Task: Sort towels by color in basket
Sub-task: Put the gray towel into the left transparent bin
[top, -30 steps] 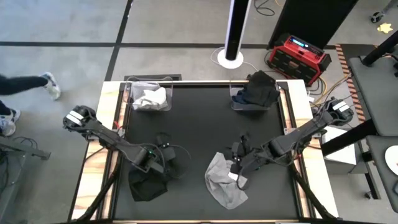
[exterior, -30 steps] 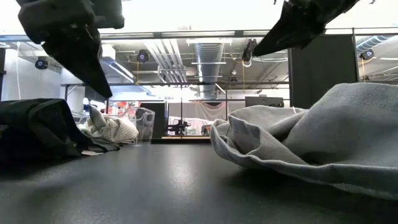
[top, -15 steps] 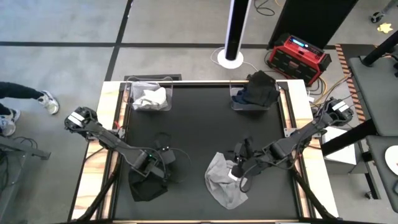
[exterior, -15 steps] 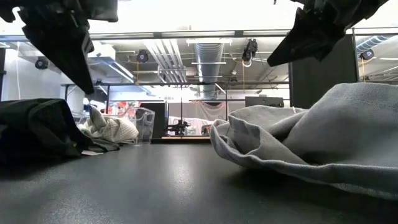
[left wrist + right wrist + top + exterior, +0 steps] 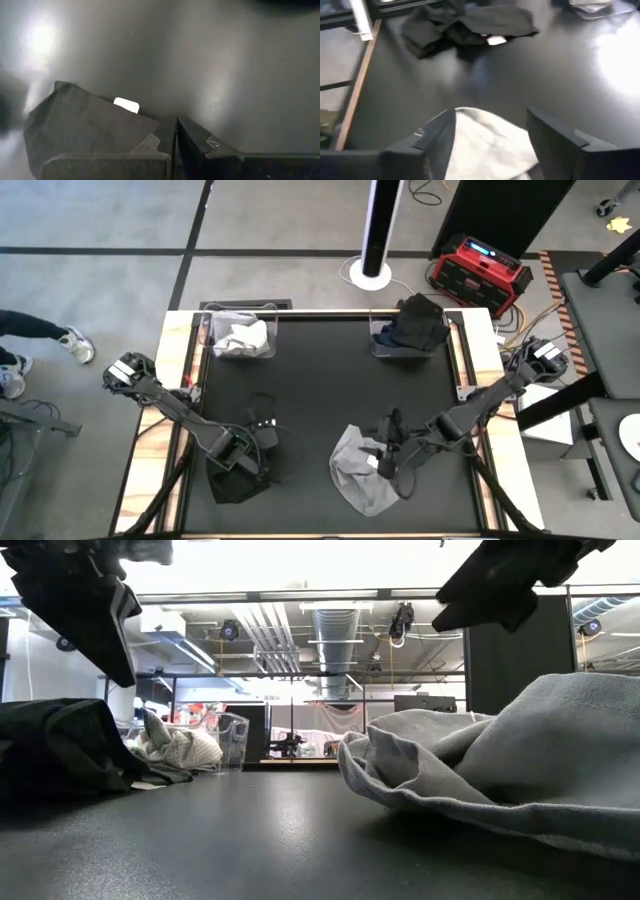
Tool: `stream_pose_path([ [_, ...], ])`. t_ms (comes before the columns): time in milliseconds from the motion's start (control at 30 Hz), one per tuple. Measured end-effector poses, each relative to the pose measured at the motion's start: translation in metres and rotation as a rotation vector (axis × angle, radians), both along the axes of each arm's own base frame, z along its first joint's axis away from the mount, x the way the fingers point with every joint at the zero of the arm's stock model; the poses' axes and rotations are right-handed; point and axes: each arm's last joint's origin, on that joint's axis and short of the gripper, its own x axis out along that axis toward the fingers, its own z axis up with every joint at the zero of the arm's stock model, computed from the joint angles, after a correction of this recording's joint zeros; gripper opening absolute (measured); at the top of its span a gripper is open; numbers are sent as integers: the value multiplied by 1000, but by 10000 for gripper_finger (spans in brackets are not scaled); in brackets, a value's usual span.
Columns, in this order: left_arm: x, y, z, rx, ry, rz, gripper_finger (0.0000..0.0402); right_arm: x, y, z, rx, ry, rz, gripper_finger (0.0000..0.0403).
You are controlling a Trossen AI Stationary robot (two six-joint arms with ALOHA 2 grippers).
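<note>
I have the right gripper (image 5: pixel 490 145) spread wide over the grey towel (image 5: pixel 362 475) at the near middle of the surface (image 5: pixel 330 390), the left gripper (image 5: pixel 176 137) pinched closed above the black towel (image 5: pixel 238 478) near-left.

Soft grey cloth towel (image 5: pixel 362 476), matt tabletop (image 5: pixel 330 390)

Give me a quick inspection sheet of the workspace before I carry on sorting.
Surface: black mat, middle bare.
Job's things: grey towel and black towel lie loose near the front; light towels in left basket, dark towels in right basket.
Clutter: nothing seen.
Grippers: left gripper shut above black towel; right gripper open over grey towel.
Cables: floor leads near red box.
Surroundings: person's leg at left edge.
</note>
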Motion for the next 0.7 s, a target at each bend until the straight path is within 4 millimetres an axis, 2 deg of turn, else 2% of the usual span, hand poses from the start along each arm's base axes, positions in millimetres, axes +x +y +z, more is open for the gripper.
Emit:
stream_pose_path([
  [133,0,0,0,22,-15,4,0,-2,9,1,31,-16,48,248],
  [267,0,1,1,56,-31,5,0,0,21,-2,39,-21,81,268],
  [500,-6,7,10,118,-38,-9,0,17,37,0,-15,5,151,274],
  [700,-20,19,30,126,-105,78,0,31,29,19,-91,71,212,269],
])
